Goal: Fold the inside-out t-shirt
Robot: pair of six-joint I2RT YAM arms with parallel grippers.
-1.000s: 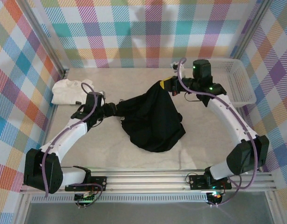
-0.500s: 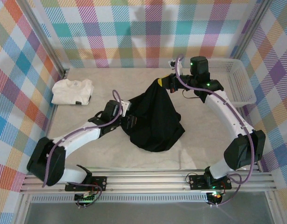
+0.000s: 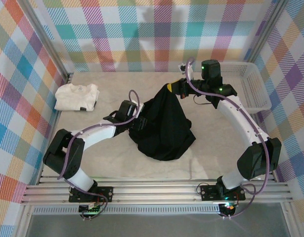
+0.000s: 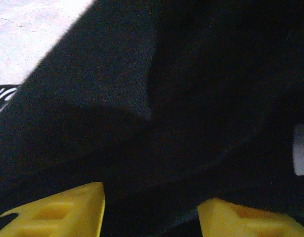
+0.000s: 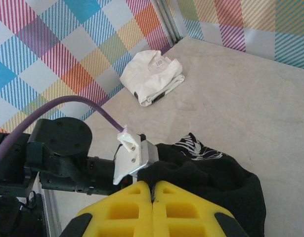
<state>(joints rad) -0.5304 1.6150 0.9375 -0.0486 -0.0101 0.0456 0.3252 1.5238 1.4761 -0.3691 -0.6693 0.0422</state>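
Note:
The inside-out t-shirt (image 3: 164, 126) is a black heap at the table's middle, drawn up to a peak at the back. My right gripper (image 3: 171, 88) holds that peak off the table. In the right wrist view, its yellow fingers (image 5: 152, 183) are pressed together on a fold of the t-shirt (image 5: 211, 177). My left gripper (image 3: 140, 122) is pushed into the t-shirt's left side. Its two yellow fingertips (image 4: 58, 210) stand well apart, with black t-shirt cloth (image 4: 156, 123) across the gap and a white label (image 4: 301, 155) at the right.
A smaller white folded t-shirt (image 3: 76, 96) lies at the back left, also in the right wrist view (image 5: 152, 76). A white basket (image 3: 250, 84) stands at the back right. The left arm's wrist (image 5: 137, 158) is close under my right gripper.
The left arm swung right, and its gripper went from the shirt's stretched left corner into the shirt's body. That corner has slackened. The right gripper has barely shifted.

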